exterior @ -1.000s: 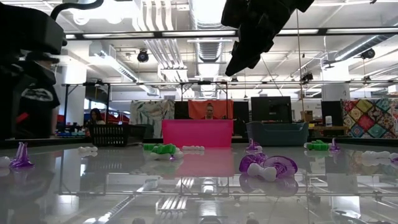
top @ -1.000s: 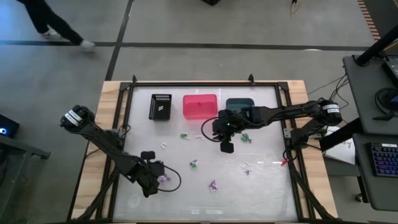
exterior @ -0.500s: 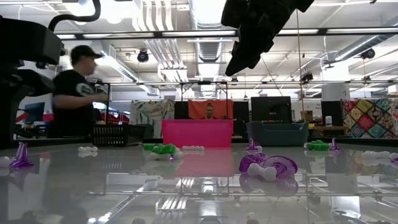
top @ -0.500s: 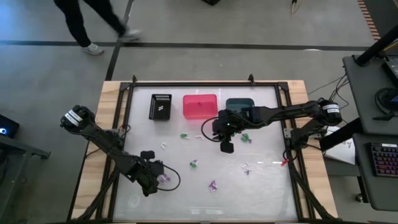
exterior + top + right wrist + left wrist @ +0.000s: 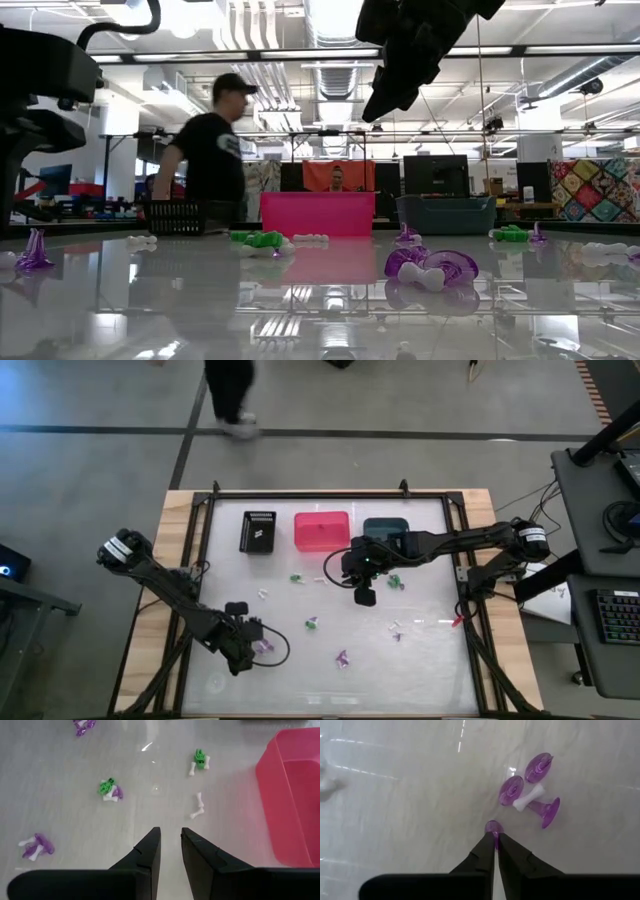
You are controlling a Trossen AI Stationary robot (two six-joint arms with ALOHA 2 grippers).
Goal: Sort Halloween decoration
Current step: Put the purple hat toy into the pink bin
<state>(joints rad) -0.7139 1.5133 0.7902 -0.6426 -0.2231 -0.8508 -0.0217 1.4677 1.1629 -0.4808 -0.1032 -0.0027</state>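
Note:
The Halloween decoration lies scattered over the white table (image 5: 430,660): green pieces (image 5: 106,787) (image 5: 200,759), white bones (image 5: 197,806), and purple ones (image 5: 36,846). My left gripper (image 5: 495,839), near the table's front left (image 5: 260,647), points steeply down and is shut on a small purple trinket (image 5: 494,826). Just beyond it lies a cluster of purple discs and a white bone (image 5: 532,795). My right gripper (image 5: 171,837) hangs open high over the table's middle (image 5: 365,596), with nothing between its fingers. My left gripper pinches the purple trinket between its two fingertips, coming steeply from above. A rounded purple end (image 5: 493,825) sticks out just past the tips. I cannot tell whether the trinket is lifted or rests on the table.
A black bin (image 5: 258,531), a pink bin (image 5: 322,530) and a teal bin (image 5: 385,528) stand in a row along the far edge. A raised frame (image 5: 205,560) borders the table. A person (image 5: 215,150) walks behind the table.
A person beyond the far edge has walked from the left toward the right. Both arms have kept their places.

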